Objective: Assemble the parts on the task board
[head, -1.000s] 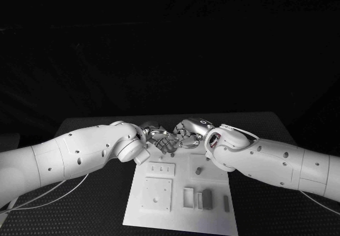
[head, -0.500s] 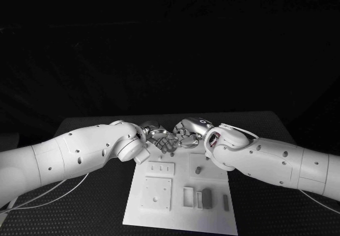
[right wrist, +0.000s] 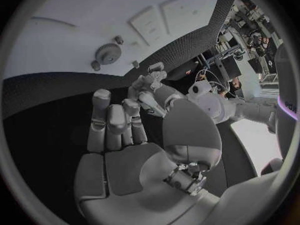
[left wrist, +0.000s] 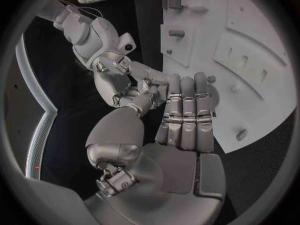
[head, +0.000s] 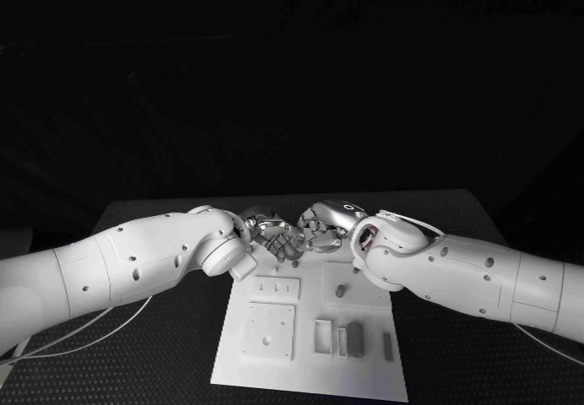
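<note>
The white task board (head: 310,371) lies in the middle of the table, and my two hands meet just above its far end. My left hand (head: 270,233) holds its fingers (left wrist: 184,110) straight and side by side over the board (left wrist: 262,105), thumb turned out sideways. The fingertips of my right hand (head: 324,228) touch that thumb (left wrist: 134,107). Whether a small part sits between them is hidden. A grey gear (right wrist: 109,52) lies on the board (right wrist: 75,15) below the hands. A grey peg (head: 342,293), a grey block (head: 355,339) and a slim piece (head: 388,346) stand nearer me.
Raised white panels with slots (head: 276,289) and a square plate (head: 270,332) occupy the board's left half. Black table (head: 159,354) lies on both sides of the board. Both white forearms (head: 134,266) cross above the board's far corners.
</note>
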